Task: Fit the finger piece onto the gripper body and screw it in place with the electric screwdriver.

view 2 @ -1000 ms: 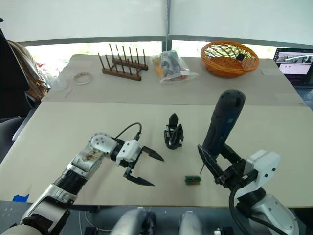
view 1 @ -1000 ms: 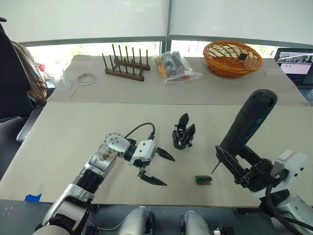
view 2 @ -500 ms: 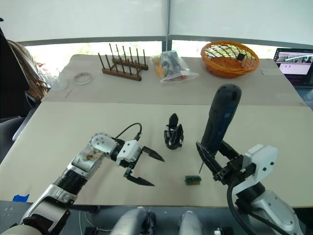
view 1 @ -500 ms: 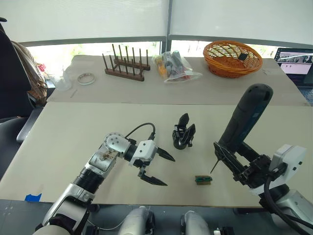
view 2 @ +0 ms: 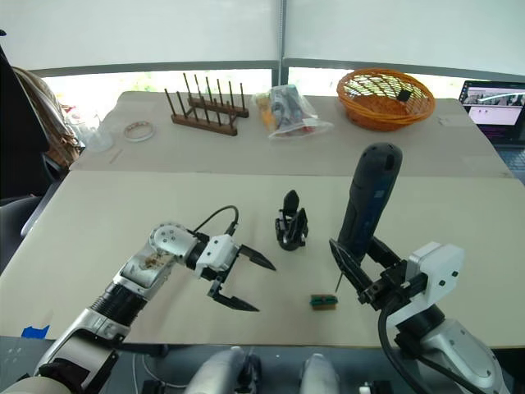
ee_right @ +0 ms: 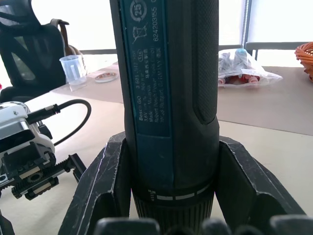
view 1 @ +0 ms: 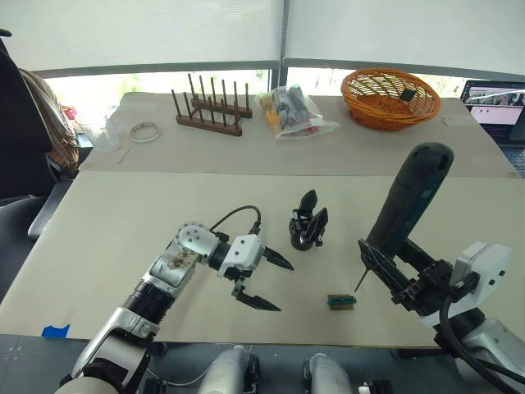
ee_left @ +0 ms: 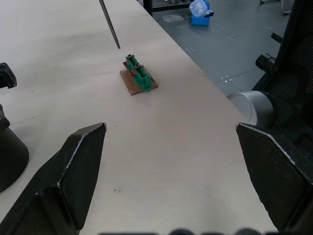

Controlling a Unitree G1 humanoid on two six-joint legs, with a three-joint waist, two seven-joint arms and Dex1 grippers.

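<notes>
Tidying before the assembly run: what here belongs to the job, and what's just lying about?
Job: thick black cylindrical electric screwdriver in the right end effector; small black gripper body; tiny green block.

Lying about: orange wicker basket, wooden peg rack, clear plastic bag.

Orange basket (view 1: pixel 389 98), peg rack (view 1: pixel 212 112)

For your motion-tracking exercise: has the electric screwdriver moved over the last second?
Yes. The electric screwdriver, held in the right gripper, has tipped slightly toward the gripper body; its top has shifted left against the fixed orange basket.
</notes>
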